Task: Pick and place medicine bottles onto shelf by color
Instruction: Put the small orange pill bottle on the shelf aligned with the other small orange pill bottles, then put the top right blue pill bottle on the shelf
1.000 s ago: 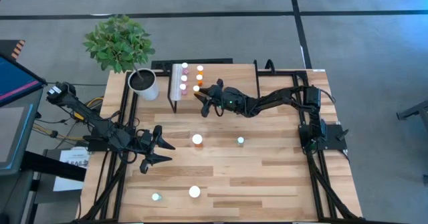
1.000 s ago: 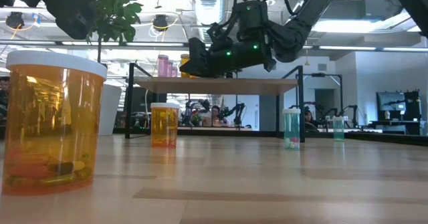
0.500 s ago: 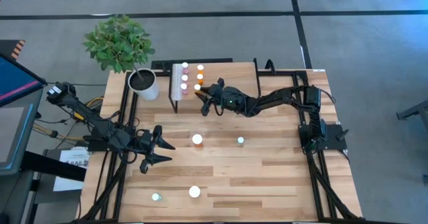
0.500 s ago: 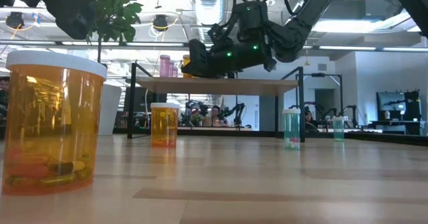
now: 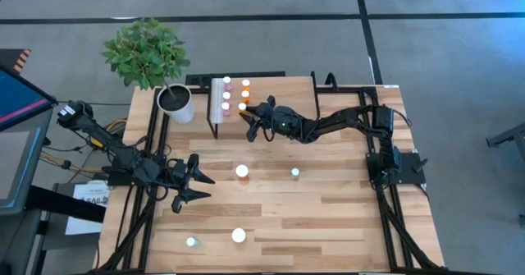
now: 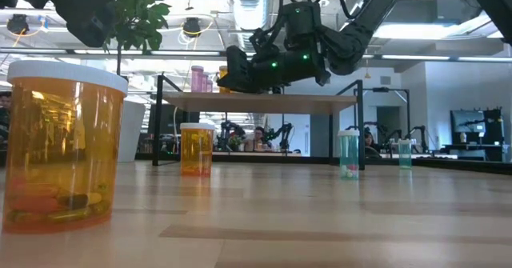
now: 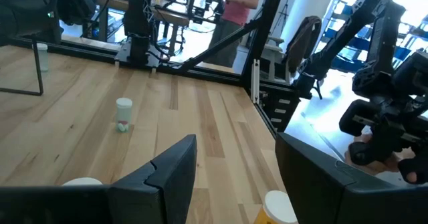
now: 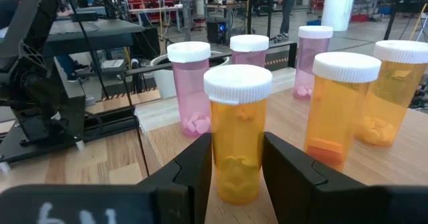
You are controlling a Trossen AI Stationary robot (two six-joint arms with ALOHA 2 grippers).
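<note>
Right gripper (image 8: 237, 177) clamps a white-capped orange bottle (image 8: 237, 140) seemingly resting on the light wooden shelf (image 8: 374, 167); careless withdrawal could topple neighbours. Left gripper (image 7: 234, 160) waits, jaws apart.

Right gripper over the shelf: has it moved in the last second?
Barely, if at all. In the high view the right gripper, fingers around a small orange bottle, holds the same spot against the raised wooden shelf.

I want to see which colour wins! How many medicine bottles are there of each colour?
pink bottles: 3
orange bottles: 5
green bottles: 3
Total: 11
</note>
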